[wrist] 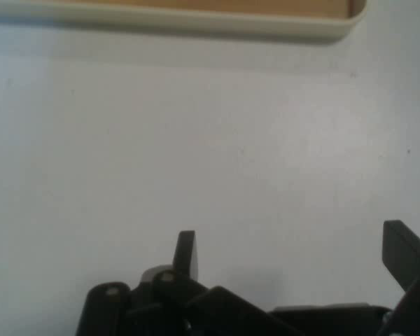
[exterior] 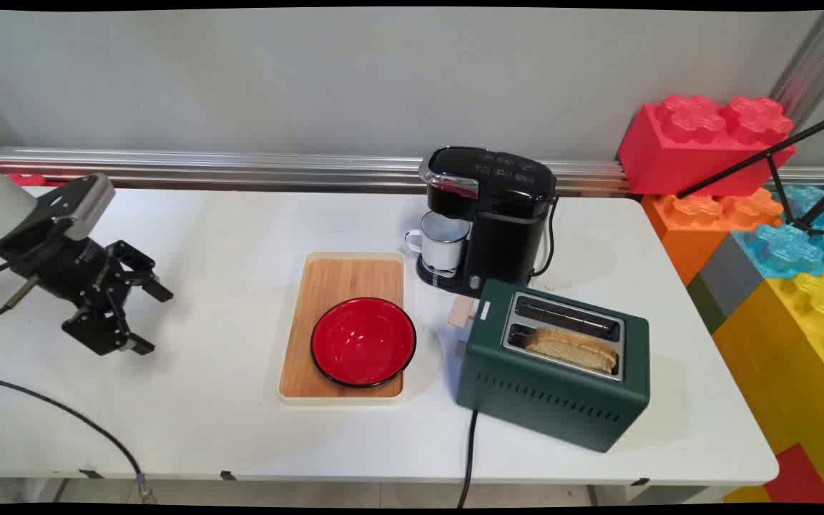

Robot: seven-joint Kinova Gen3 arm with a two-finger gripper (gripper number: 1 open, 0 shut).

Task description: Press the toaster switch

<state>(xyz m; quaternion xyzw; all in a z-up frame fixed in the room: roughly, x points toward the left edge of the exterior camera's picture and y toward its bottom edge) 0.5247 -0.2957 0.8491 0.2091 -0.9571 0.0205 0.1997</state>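
Observation:
My black gripper hangs open over the left part of the white table, holding nothing. In the hand view its two fingertips stand wide apart above bare tabletop, and the cream rim of the wooden tray runs along the top. The nearest thing is that wooden tray to the gripper's right, with a red bowl resting on it.
A black coffee machine with a white mug under its spout stands to the right of the tray's far end. A green toaster holds a slice of bread in its near slot. Large coloured toy bricks flank the right edge.

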